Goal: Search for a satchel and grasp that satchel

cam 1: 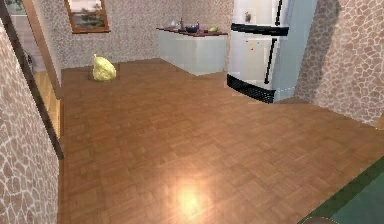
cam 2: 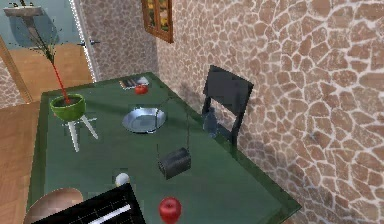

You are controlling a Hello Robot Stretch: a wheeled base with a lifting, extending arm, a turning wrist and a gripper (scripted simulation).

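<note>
A yellow, lumpy, sack-like bag [cam 1: 103, 68] lies on the brown wooden floor [cam 1: 180, 140] at about eleven o'clock in the forward view, far off, near the pebble-stone wall [cam 1: 130, 30]. At one o'clock stand a white counter [cam 1: 195, 52] and a tall white-and-black fridge [cam 1: 258, 45]. In the arm side view, a dark green table [cam 2: 230, 185] bears a silver bowl [cam 2: 144, 120]. How the gripper's fingers stand cannot be told.

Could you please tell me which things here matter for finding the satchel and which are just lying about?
For the job:
- dark bag with a thin strap on the table, likely the satchel

Just lying about:
- fridge
- counter
- table
- chair
- potted plant
- bowl
- yellow bag
- far red fruit
- near red fruit
</note>
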